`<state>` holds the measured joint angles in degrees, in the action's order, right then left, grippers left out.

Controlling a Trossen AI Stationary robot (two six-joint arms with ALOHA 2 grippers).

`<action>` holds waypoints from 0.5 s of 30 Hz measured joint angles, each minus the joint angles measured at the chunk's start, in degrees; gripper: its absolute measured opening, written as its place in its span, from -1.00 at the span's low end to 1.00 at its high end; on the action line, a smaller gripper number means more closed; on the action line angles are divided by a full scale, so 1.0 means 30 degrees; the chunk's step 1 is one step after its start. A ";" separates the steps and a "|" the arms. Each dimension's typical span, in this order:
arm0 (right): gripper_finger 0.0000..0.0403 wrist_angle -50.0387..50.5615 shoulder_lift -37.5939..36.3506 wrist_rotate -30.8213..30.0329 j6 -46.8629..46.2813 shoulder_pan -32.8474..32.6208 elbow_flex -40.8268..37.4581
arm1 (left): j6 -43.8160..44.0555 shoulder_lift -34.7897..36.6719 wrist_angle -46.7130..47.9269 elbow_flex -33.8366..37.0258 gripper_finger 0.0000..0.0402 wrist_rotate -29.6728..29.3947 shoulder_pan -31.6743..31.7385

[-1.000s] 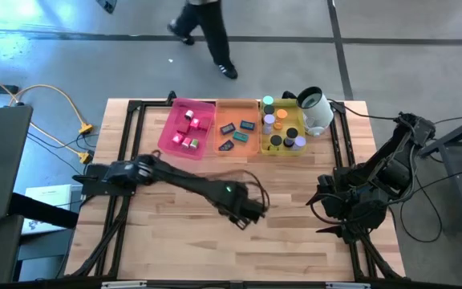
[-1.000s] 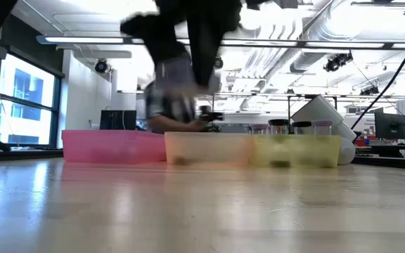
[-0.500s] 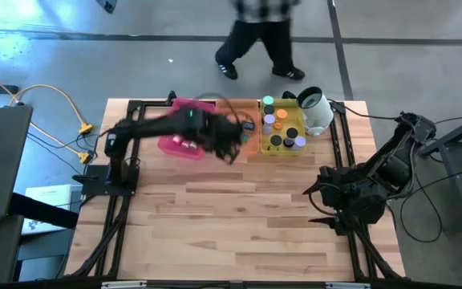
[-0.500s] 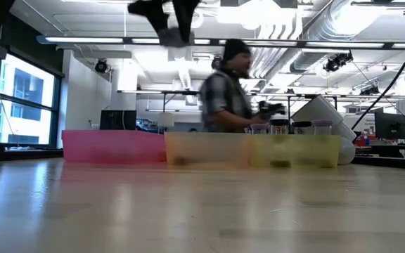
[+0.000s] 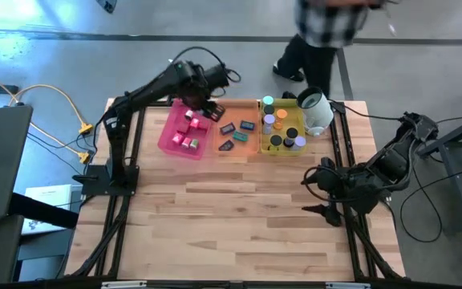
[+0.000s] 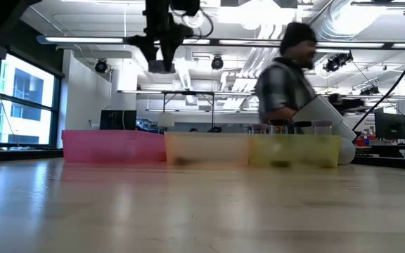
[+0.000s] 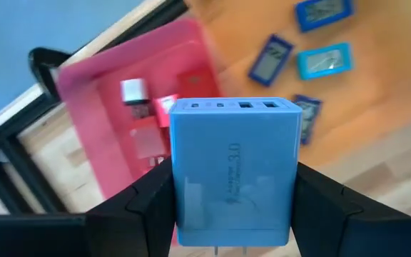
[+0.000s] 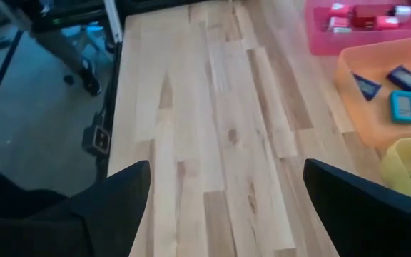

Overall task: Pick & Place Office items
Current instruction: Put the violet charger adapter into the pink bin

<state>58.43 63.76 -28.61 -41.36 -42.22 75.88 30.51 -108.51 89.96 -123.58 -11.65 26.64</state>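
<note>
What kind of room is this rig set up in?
Probably an open-plan lab or workshop: exposed ceiling ducts and strip lights, desks with a monitor behind the table, and a person walking past.

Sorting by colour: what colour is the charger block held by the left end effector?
Light blue plastic charger block, clearest in the left wrist view.

bright, even light from overhead. in the low view, long ceiling light strips point(image 6: 188, 40) glare white, and the window point(image 6: 27, 105) at the side is bright with daylight. the wooden counter point(image 6: 202, 211) shows a soft sheen and lies out of focus near the camera. a walking person point(image 6: 290, 84) is smeared by motion blur, and likewise in the high view. in the left wrist view the blue charger point(image 7: 234, 171) is fairly sharp, while the pink tray point(image 7: 120, 107) behind it is soft. shadows are faint throughout.
</note>
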 joint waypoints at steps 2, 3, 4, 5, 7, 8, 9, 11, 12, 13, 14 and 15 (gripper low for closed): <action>0.77 -0.0059 -0.0003 -0.0262 -0.0184 0.0153 0.0000 | -0.0469 0.0007 0.0013 0.0568 -0.01 0.0092 0.0656; 0.77 -0.0062 -0.0006 -0.0458 -0.0214 0.0245 0.0000 | -0.0764 0.0007 0.0003 0.0960 -0.01 0.0134 0.0976; 0.77 -0.0076 -0.0006 -0.0698 -0.0220 0.0328 0.0000 | -0.1037 0.0007 0.0018 0.1404 -0.01 0.0206 0.1278; 0.77 -0.0116 -0.0006 -0.0947 -0.0220 0.0395 0.0000 | -0.1255 0.0007 0.0006 0.1894 -0.01 0.0355 0.1559; 0.77 -0.0121 -0.0006 -0.1381 -0.0220 0.0507 0.0000 | -0.1781 0.0007 0.0021 0.3059 -0.01 0.0705 0.2064; 0.77 -0.0121 -0.0002 -0.1594 -0.0209 0.0570 0.0000 | -0.2049 0.0007 0.0015 0.3706 -0.01 0.0704 0.2277; 0.77 -0.0121 -0.0005 -0.1749 -0.0199 0.0638 0.0000 | -0.2151 0.0000 0.0009 0.4324 -0.01 0.0591 0.2464; 0.77 -0.0121 -0.0006 -0.2002 -0.0186 0.0758 0.0000 | -0.2238 0.0000 0.0014 0.5446 -0.01 0.0339 0.2780; 0.77 -0.0123 -0.0006 -0.2046 -0.0176 0.0848 0.0000 | -0.2347 0.0000 -0.0069 0.5928 -0.01 0.0324 0.2955; 0.77 -0.0121 -0.0006 -0.2119 -0.0169 0.0941 0.0000 | -0.2535 0.0000 -0.0261 0.6416 -0.01 0.0324 0.3128; 0.77 -0.0121 0.0001 -0.2142 -0.0159 0.1039 0.0000 | -0.2675 0.0000 -0.0538 0.6879 -0.01 0.0329 0.3321; 0.77 -0.0126 0.0001 -0.2144 -0.0154 0.1131 0.0000 | -0.2745 0.0000 -0.0818 0.7276 -0.01 0.0332 0.3526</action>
<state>58.05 63.77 -35.05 -41.82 -38.82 75.88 22.27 -108.51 87.50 -101.75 -10.66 37.22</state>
